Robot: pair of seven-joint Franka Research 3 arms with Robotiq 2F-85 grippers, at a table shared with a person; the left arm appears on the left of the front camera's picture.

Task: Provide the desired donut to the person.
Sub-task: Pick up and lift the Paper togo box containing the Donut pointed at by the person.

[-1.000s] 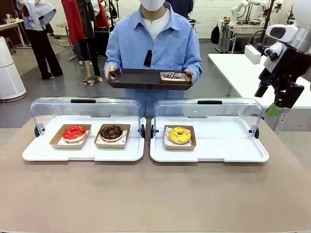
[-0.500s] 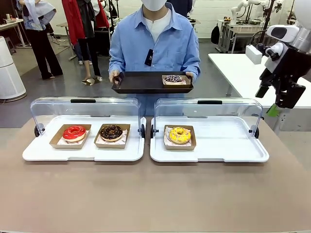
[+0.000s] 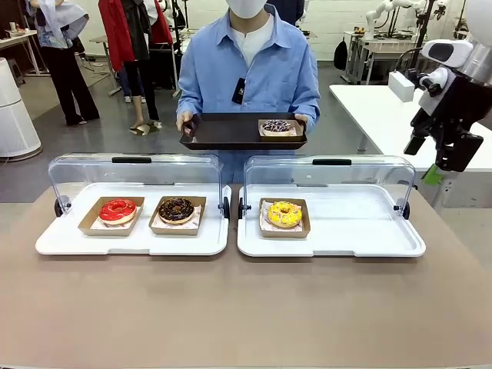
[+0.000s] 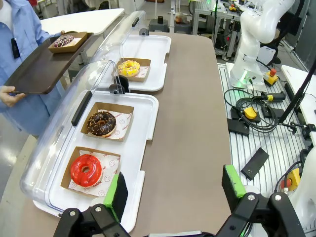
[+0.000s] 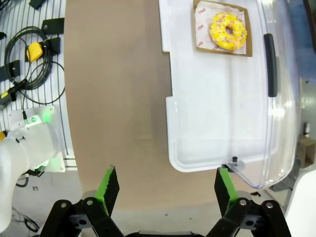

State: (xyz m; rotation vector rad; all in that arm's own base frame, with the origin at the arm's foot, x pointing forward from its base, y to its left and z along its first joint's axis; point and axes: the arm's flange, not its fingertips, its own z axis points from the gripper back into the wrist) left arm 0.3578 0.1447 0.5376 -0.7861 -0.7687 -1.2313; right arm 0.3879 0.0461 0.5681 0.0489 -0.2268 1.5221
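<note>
Both of your grippers stand wide open and empty. The left gripper (image 4: 174, 186) hangs over the table (image 4: 187, 123) near the red donut (image 4: 86, 170) and the right gripper (image 5: 166, 180) beside the white tray (image 5: 217, 123) holding the yellow donut (image 5: 227, 30). Across the table, the person (image 3: 246, 69) holds a dark tray (image 3: 223, 131) carrying a sprinkled donut (image 3: 277, 125).

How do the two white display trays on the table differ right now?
The left tray holds two donuts, a red donut and a chocolate donut; the right tray holds one yellow donut. The left tray is filled nearly across; the right tray's right half is bare. Both are white, with clear lids swung open at the back.
</note>
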